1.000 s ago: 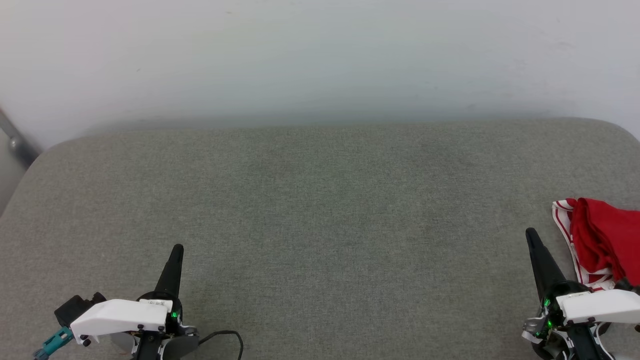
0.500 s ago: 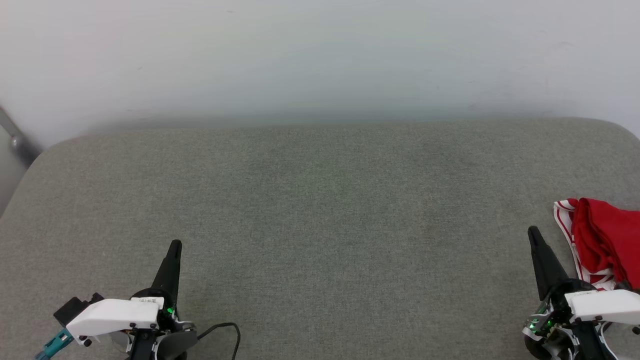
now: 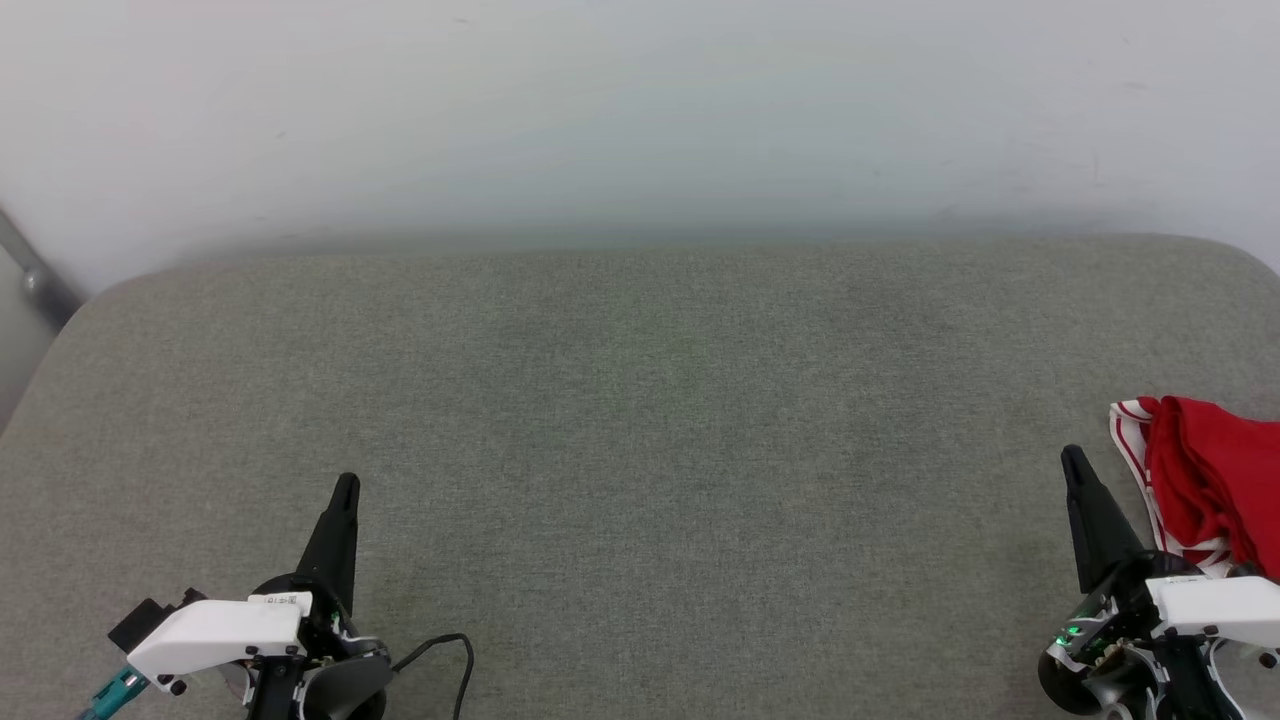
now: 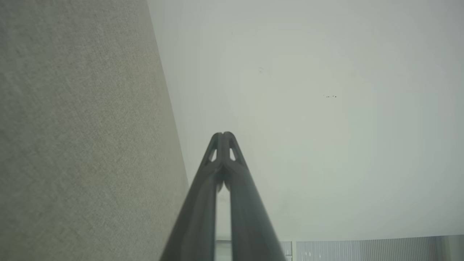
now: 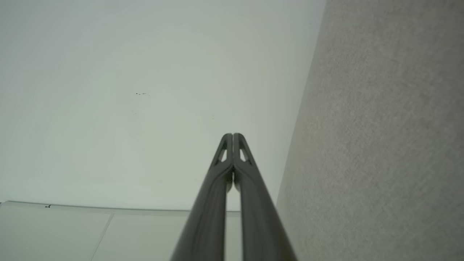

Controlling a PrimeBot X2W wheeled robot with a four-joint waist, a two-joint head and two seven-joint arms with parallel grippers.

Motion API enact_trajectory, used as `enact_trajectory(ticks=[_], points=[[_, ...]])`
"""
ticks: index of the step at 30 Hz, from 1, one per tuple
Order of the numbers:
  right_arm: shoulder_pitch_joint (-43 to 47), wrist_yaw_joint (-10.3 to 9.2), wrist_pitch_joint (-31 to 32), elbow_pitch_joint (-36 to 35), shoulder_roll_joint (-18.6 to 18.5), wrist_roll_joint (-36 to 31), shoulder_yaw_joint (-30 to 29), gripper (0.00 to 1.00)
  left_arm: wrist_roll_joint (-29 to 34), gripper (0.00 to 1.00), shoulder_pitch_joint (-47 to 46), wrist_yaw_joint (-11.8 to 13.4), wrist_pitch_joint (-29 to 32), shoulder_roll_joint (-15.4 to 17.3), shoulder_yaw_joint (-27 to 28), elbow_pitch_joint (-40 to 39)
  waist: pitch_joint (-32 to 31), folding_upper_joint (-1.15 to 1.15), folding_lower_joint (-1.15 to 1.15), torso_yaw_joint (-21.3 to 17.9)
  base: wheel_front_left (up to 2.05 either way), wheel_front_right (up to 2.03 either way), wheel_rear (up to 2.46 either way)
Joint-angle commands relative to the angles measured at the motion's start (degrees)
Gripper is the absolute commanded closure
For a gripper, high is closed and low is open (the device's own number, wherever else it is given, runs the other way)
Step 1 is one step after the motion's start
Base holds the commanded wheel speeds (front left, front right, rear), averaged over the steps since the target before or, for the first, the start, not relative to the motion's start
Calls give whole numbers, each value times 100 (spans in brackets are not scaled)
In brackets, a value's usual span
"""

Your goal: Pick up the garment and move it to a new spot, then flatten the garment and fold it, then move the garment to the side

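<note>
The garment (image 3: 1210, 475), red with red-and-white striped trim, lies bunched at the right edge of the grey cushioned surface (image 3: 640, 420) in the head view, partly cut off by the frame. My right gripper (image 3: 1073, 458) is shut just left of it, fingers pointing up, holding nothing. My left gripper (image 3: 346, 485) is shut at the lower left, far from the garment. In the wrist views both the left gripper (image 4: 223, 135) and the right gripper (image 5: 232, 136) show fingertips pressed together and empty, pointing at the pale wall.
A pale wall (image 3: 640, 110) rises behind the grey surface. A grey metal bar (image 3: 35, 275) slants at the far left edge. A black cable (image 3: 450, 655) loops beside my left wrist. The grey surface shows along the left of the left wrist view (image 4: 72, 127) and the right of the right wrist view (image 5: 391, 127).
Both grippers, still shut, have eased a little upward and outward in the head view. The garment has not moved.
</note>
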Motion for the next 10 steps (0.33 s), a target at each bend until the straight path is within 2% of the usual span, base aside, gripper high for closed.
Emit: enact_trajectory(ticks=[1, 10], points=[[-77, 0, 23, 16, 10, 114, -11, 100, -88, 100, -60, -32, 37, -20, 43, -7, 1, 0, 0, 2, 0, 0, 0], [-72, 0, 21, 16, 12, 98, -11, 100, -75, 100, -56, -28, 29, -18, 36, -7, 1, 0, 0, 2, 0, 0, 0]])
